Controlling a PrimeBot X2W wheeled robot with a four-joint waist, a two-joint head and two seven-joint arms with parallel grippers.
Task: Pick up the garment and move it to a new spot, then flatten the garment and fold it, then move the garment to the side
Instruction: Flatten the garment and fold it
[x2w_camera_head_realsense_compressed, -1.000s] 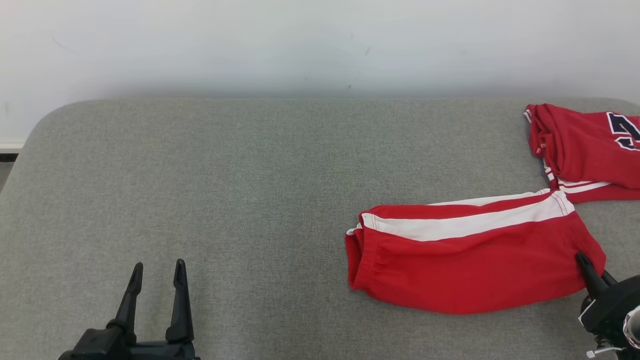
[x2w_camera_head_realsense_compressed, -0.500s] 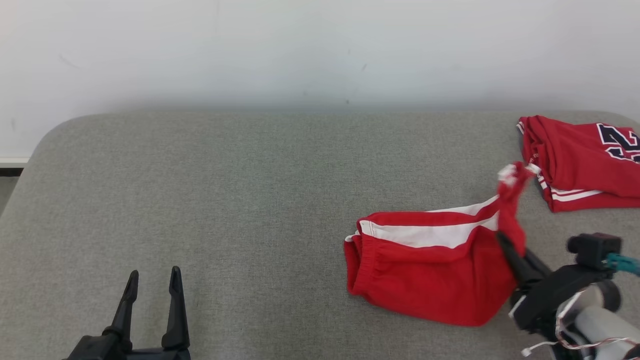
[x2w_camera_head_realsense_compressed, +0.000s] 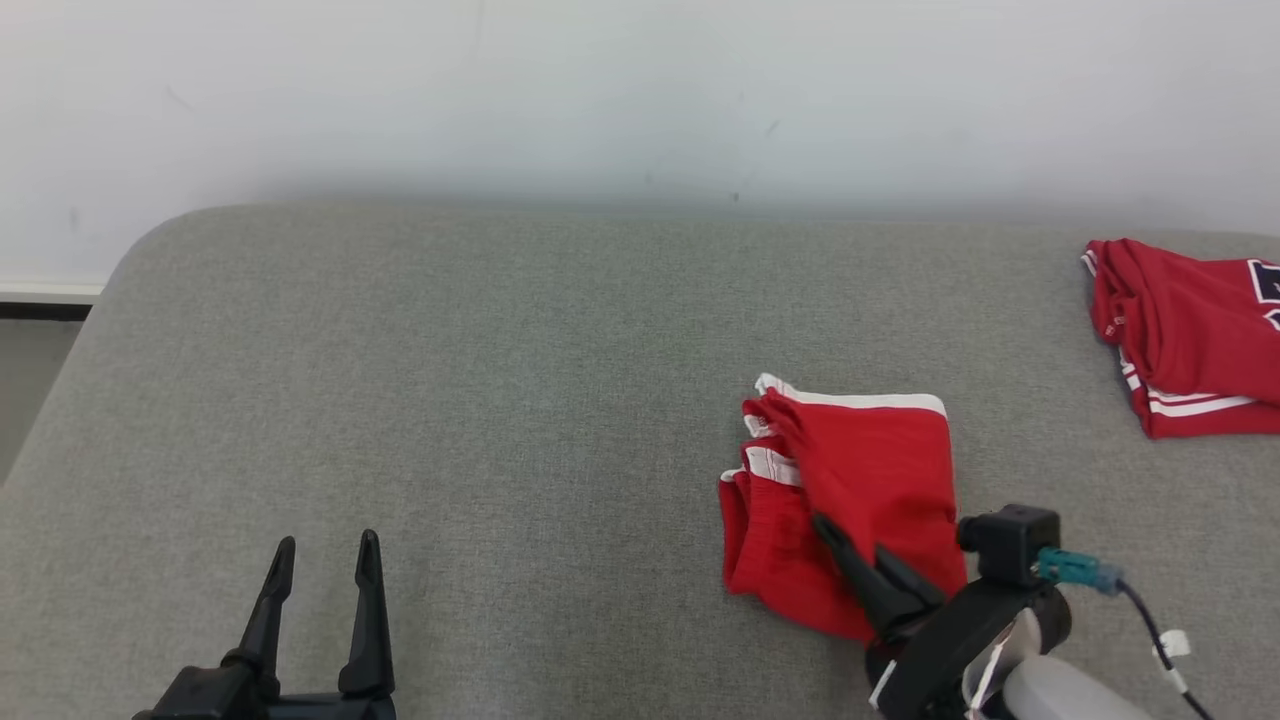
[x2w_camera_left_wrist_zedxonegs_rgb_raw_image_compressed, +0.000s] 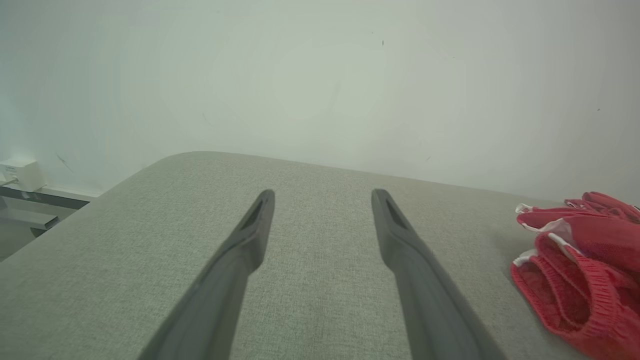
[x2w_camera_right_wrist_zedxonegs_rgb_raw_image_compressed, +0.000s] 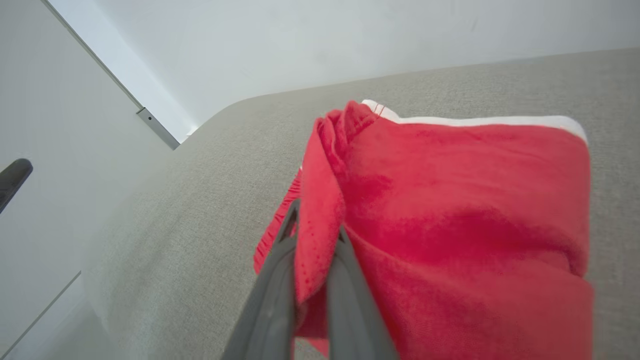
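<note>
The left gripper (x2w_camera_head_realsense_compressed: 326, 542) is held wide and empty at lower left. Right of centre on the cushion (x2w_camera_head_realsense_compressed: 500, 350), the shorts (x2w_camera_head_realsense_compressed: 870, 470) lie doubled, a hem pinched by the right gripper (x2w_camera_head_realsense_compressed: 848, 545); edges should be aligned before release

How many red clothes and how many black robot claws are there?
Red clothes: 2, the red shorts and the folded red garment
Black grippers: 2, the left gripper and the right gripper
Total: 4
</note>
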